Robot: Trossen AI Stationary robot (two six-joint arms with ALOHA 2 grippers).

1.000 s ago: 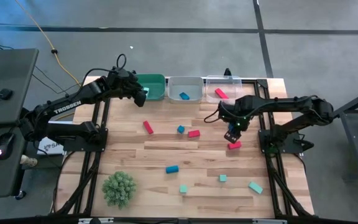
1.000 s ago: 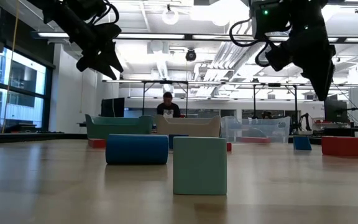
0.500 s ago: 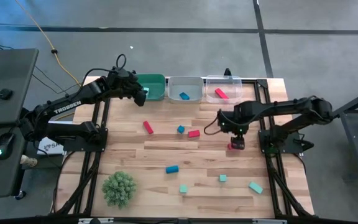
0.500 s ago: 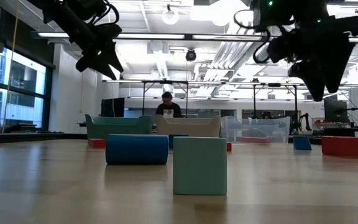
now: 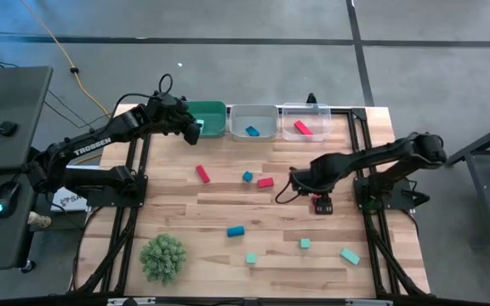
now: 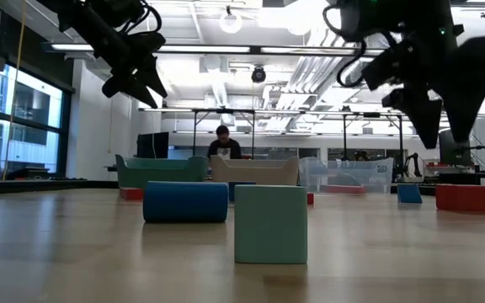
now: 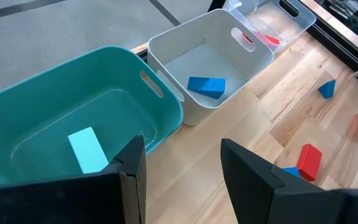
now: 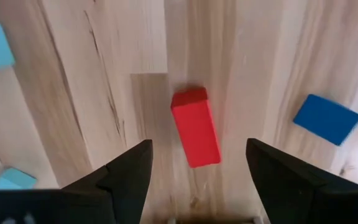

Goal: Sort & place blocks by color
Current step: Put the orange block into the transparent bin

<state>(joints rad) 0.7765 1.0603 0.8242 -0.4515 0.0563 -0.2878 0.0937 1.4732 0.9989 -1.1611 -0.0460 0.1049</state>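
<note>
Red bar block lies flat on the wooden table, toward 3 o'clock on the board in the high view, directly under the right gripper, whose fingers stand partly spread and empty, one on each side of the block's long faces without touching it. Judged from its look, the block is a small, rigid, solid piece with smooth flat faces: light, not fragile, and likely to slide or pivot on the wood if nudged off-centre. Recommended hold: across the two long parallel sides at mid-length, fingers square to the faces, so closing does not twist it. The block sits slightly skewed to the finger line, so a small wrist turn would probably help. Target is the clear bin at 1 o'clock, which already holds a red piece. The left gripper hovers over the teal bin at 11 o'clock, partly open and holding nothing
</note>
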